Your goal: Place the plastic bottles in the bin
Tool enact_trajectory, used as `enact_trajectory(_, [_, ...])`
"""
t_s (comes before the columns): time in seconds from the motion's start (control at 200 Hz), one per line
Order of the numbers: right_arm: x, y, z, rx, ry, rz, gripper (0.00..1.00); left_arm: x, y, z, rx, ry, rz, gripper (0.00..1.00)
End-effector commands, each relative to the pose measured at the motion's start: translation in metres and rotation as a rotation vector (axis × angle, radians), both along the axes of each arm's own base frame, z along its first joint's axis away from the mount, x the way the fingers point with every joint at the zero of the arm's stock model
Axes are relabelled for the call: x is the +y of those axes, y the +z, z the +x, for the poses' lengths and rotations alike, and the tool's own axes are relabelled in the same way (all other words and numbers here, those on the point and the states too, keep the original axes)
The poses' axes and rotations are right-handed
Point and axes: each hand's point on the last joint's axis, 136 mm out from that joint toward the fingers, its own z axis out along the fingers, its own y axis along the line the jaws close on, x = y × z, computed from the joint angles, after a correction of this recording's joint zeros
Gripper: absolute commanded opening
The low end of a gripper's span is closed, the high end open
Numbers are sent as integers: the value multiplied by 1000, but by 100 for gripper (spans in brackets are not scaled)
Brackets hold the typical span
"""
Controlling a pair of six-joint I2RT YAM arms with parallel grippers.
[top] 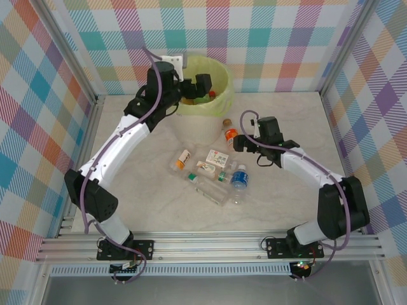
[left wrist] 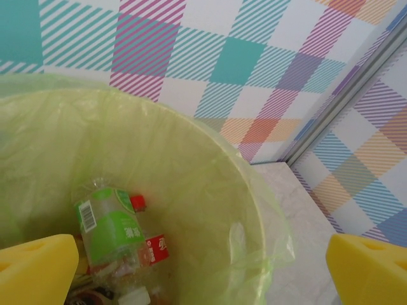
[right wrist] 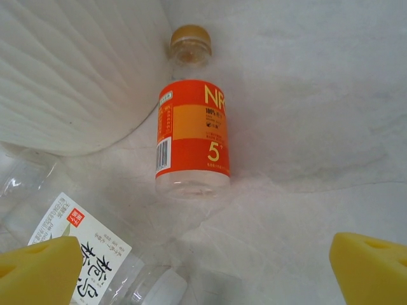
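Observation:
The bin (top: 202,112), a white bucket with a yellow-green liner, stands at the back of the table. My left gripper (top: 194,89) hovers open over it with nothing between its yellow pads (left wrist: 38,270). Inside the liner (left wrist: 254,210) lie a green-labelled bottle (left wrist: 108,229) and a red-labelled one (left wrist: 156,249). An orange-labelled bottle (right wrist: 193,130) lies on its side beside the bin's white wall (right wrist: 70,70). My right gripper (top: 236,141) is open just short of that orange bottle's (top: 230,133) base. A white-labelled bottle (right wrist: 82,248) lies by its left pad.
Several more bottles lie in a cluster mid-table: an orange-and-white-labelled one (top: 183,158), a white-labelled one (top: 218,156), a blue-labelled one (top: 239,177) and a clear one (top: 213,190). Checked walls enclose the table on three sides.

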Motion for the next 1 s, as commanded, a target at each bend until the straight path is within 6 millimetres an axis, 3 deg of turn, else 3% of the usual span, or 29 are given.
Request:
enact_trajectory(0.0, [19, -3, 1, 96, 78, 95, 100, 21, 43, -29, -80, 40, -97, 100])
enact_trajectory(0.22, [25, -29, 23, 200, 69, 46, 100, 64, 17, -66, -51, 153, -65, 100])
enact_trajectory(0.48, [31, -55, 48, 271, 33, 33, 94, 146, -20, -100, -70, 441, -53, 100])
enact_trajectory(0.6, [37, -63, 54, 295, 34, 52, 92, 161, -31, -114, -102, 461, -92, 100])
enact_trajectory(0.785, [49, -72, 61, 332, 58, 84, 91, 193, -73, -126, -8, 583, -140, 100])
enact_trajectory(0.995, [29, -95, 78, 352, -46, -33, 85, 201, -103, -128, 87, 608, -140, 100])
